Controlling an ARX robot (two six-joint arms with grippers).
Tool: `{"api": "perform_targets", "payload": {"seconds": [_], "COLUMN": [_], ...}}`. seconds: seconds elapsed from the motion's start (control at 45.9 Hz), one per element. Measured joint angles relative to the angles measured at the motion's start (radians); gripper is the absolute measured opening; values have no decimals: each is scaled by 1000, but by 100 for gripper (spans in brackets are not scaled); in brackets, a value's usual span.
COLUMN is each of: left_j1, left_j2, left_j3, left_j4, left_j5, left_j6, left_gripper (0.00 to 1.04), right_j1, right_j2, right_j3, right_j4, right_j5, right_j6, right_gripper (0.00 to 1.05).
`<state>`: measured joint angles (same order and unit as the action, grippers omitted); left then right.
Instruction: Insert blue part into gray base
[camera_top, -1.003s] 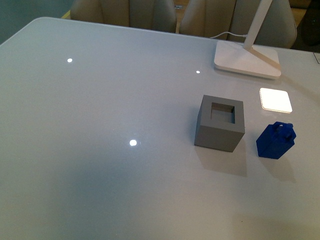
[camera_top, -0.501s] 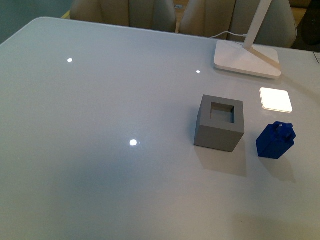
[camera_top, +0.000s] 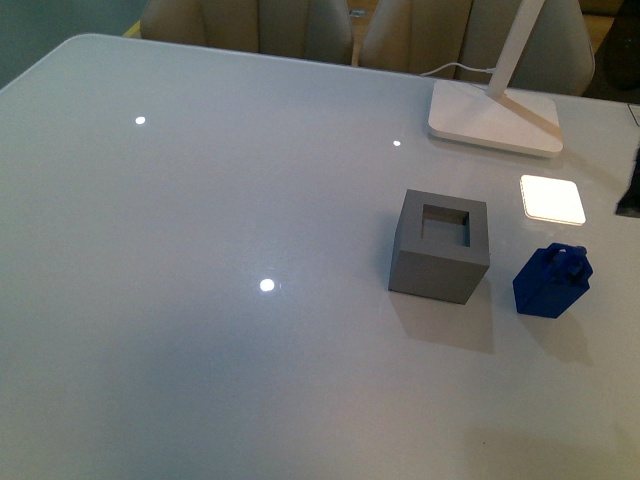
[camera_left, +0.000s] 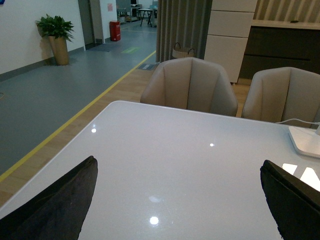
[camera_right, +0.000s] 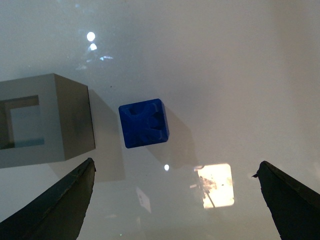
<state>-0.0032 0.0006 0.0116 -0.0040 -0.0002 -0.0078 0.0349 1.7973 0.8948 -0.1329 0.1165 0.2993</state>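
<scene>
Front view: gray base (camera_top: 440, 247) is seen right of centre on the glossy white table (camera_top: 200, 300), its square hole facing up. Blue part (camera_top: 552, 281) is stood just beside it, nearer the right edge of frame, knob uppermost, not touching. White lamp base (camera_top: 490, 122) is noted upper right, and a bright square light patch (camera_top: 551, 199) between it and the blue part.

Right wrist view: right gripper (camera_right: 175, 166) is held above the table, fingers spread wide. The blue part is seen below, beside the gray base.

Left wrist view: left gripper (camera_left: 178, 162) is likewise spread wide over bare tabletop. Chairs (camera_left: 190, 85) are seen beyond the table.
</scene>
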Motion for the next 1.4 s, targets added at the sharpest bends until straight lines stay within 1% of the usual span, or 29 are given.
{"api": "perform_targets", "payload": {"seconds": [0.087, 0.371, 0.785, 0.85, 1.025, 1.046, 1.112, 1.155, 1.243, 1.308, 1.395], "left_j1": [0, 0, 0, 0, 0, 0, 0, 0, 0, 0, 0], "left_j2": [0, 0, 0, 0, 0, 0, 0, 0, 0, 0, 0], "left_j3": [0, 0, 0, 0, 0, 0, 0, 0, 0, 0, 0], "left_j4": [0, 0, 0, 0, 0, 0, 0, 0, 0, 0, 0], "left_j5": [0, 0, 0, 0, 0, 0, 0, 0, 0, 0, 0], "left_j6": [0, 0, 0, 0, 0, 0, 0, 0, 0, 0, 0], "left_gripper": [97, 97, 97, 97, 97, 97, 97, 97, 97, 97, 97], "right_j1": [4, 9, 11, 11, 13, 13, 12, 10, 8, 7, 10], "right_j2": [89, 262, 401, 413, 433, 433, 433, 426, 385, 329, 260], "right_j3": [62, 195, 282, 287, 294, 294, 294, 294, 286, 279, 278], "right_j4": [-19, -49, -74, -78, -79, -79, -79, -80, -92, -121, -155], "right_j5": [-24, -51, -65, -64, -65, -66, -70, -78, -87, -67, -65], "right_j6": [0, -3, -20, -27, -31, -31, -31, -31, -32, -36, -34], "right_gripper": [96, 96, 96, 88, 61, 59, 49, 47, 46, 46, 46]}}
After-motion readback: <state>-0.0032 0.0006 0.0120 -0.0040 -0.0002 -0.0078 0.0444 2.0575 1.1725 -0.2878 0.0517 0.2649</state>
